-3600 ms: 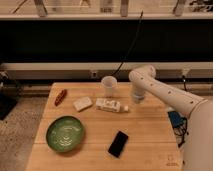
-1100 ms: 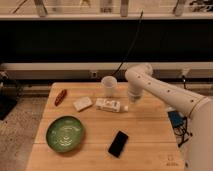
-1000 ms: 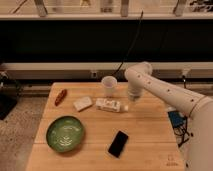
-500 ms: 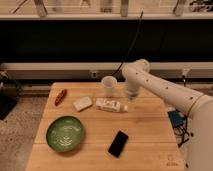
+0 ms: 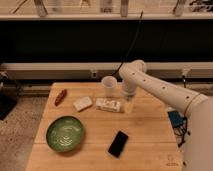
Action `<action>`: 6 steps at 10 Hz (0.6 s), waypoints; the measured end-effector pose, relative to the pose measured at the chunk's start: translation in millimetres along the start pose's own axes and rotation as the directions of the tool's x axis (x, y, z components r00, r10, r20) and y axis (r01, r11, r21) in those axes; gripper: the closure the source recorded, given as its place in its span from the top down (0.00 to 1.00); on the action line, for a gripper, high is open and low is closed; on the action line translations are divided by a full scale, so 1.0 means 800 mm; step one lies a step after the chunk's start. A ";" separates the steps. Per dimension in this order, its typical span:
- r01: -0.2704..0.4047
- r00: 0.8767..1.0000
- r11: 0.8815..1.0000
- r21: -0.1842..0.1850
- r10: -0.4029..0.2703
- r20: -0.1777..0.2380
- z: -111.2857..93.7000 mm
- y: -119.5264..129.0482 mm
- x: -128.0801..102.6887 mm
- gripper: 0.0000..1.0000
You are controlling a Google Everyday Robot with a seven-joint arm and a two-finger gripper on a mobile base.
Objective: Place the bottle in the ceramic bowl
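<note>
The small white bottle [image 5: 108, 105] lies on its side near the middle of the wooden table [image 5: 145, 135]. The green ceramic bowl [image 5: 65, 133] sits at the front left, well apart from the bottle. My gripper [image 5: 128, 104] hangs from the white arm just right of the bottle's right end, well above the table, higher than the bottle and not touching it.
A white cup [image 5: 108, 86] stands just behind the bottle. A pale rectangular block [image 5: 82, 103] lies left of the bottle. A black phone [image 5: 118, 143] lies at the front middle. A reddish-brown item [image 5: 60, 96] lies at the far left.
The arm and gripper have shifted left toward the bottle's right end. The bottle, bowl and other objects have not moved.
</note>
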 end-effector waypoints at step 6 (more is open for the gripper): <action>-0.029 1.000 1.000 -0.012 0.029 0.010 0.037 -0.017 -0.054 0.80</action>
